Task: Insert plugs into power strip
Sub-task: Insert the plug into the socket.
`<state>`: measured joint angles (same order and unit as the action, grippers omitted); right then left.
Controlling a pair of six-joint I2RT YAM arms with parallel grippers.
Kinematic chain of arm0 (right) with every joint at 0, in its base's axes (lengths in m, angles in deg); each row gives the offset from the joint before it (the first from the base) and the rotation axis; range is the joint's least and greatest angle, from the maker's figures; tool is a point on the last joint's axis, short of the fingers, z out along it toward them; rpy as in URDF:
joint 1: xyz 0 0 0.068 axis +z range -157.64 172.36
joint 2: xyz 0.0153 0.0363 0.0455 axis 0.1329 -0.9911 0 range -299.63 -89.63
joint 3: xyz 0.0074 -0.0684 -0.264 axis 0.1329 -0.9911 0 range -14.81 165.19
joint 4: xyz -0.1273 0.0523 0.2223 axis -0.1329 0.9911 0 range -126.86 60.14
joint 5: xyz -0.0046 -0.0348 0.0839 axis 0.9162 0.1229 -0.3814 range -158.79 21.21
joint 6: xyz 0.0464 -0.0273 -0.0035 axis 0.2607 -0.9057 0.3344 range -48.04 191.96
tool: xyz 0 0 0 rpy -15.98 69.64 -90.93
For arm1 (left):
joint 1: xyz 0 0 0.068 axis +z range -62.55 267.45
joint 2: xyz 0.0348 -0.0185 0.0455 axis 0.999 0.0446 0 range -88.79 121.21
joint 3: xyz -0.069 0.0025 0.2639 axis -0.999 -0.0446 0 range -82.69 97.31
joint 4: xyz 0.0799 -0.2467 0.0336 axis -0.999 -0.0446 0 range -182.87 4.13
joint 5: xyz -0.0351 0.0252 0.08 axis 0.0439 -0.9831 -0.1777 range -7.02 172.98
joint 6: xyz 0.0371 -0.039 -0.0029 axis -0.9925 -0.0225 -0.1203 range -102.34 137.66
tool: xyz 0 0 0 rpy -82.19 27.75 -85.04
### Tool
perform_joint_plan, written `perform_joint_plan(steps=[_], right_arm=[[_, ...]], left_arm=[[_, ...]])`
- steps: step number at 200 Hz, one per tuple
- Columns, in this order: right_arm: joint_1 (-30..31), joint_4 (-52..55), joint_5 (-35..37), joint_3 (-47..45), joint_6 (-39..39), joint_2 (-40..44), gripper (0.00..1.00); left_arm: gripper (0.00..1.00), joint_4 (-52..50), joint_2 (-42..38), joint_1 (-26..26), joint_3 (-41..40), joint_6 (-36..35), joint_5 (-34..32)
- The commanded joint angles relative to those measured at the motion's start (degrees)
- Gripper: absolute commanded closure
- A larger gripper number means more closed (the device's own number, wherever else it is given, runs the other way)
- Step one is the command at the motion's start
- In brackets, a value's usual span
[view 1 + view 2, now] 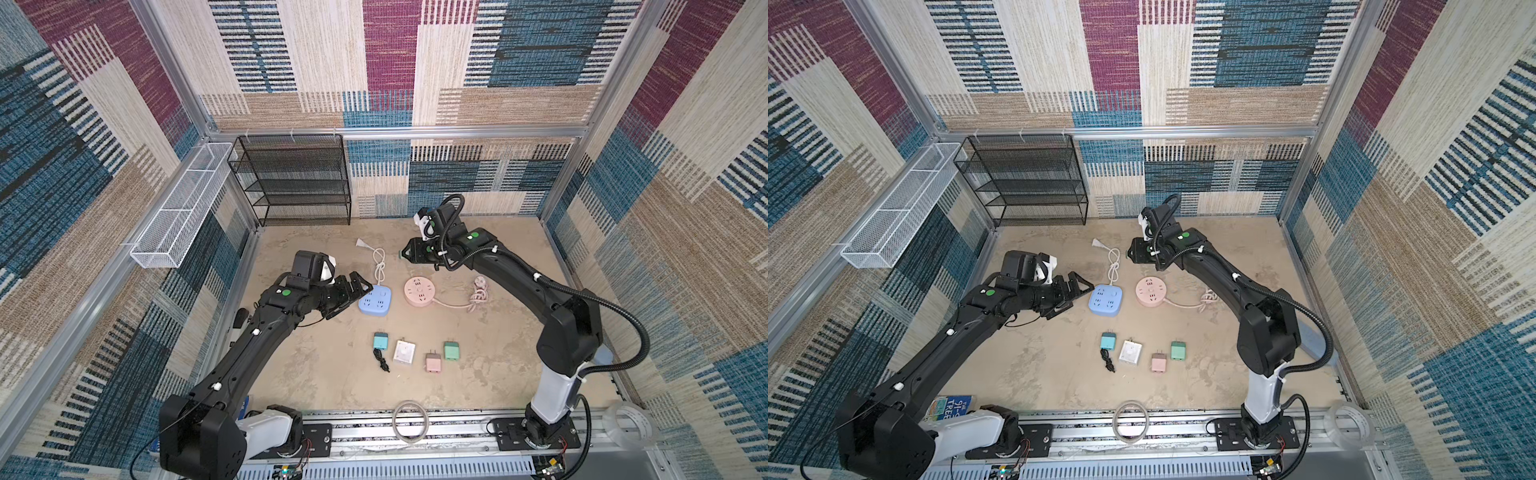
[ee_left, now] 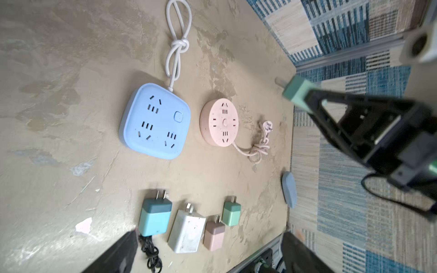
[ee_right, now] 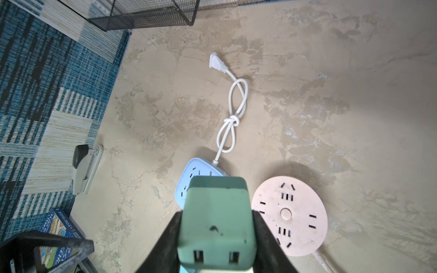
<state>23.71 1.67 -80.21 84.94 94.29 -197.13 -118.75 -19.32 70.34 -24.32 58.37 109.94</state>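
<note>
The right pincer (image 1: 411, 250) is clenched on a green plug (image 3: 216, 219), held in the air beyond the far side of the blue strip (image 1: 375, 300), near its knotted white cord (image 1: 379, 266) and clear of the desk (image 1: 324, 374). In the right wrist view the plug's two slots face the camera (its prongs point away, toward the desk).

The left pincer (image 1: 351, 300) is released: jaws spread wide, nothing between them. It sits just beside the blue strip, on the side away from the pink strip (image 1: 419, 292).

Every socket of the blue strip shows bare in the left wrist view.

Four plugs lie in a row on the desk on the blue strip's near side, toward the arm bases — teal plug (image 1: 380, 340) with its bundled black cord (image 1: 381, 359), white plug (image 1: 404, 352), pink plug (image 1: 432, 363), second green plug (image 1: 451, 350). All four have their prongs pointing toward the strips.
</note>
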Motion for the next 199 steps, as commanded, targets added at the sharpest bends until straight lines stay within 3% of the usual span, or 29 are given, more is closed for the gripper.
perform_joint_plan(steps=[1,57,132,199], right_arm=[[-0.37,9.64,2.25,6.07,-1.4,-5.08,1.0],[-1.42,16.92,4.74,15.44,-1.82,-11.99,1.0],[-1.77,24.51,8.97,23.11,-8.18,-19.96,1.0],[-1.77,26.41,8.04,22.27,-8.05,-20.42,1.0]], left_arm=[[0.0,-2.49,-2.22,-1.0,-0.92,-5.88,-3.06],[0.01,-2.71,-4.53,-2.8,-2.64,-7.99,-5.19],[0.06,-2.58,-2.67,-4.78,-2.56,-9.95,-6.76],[0.07,-1.49,-1.07,-5.37,-2.72,-9.6,-6.75]])
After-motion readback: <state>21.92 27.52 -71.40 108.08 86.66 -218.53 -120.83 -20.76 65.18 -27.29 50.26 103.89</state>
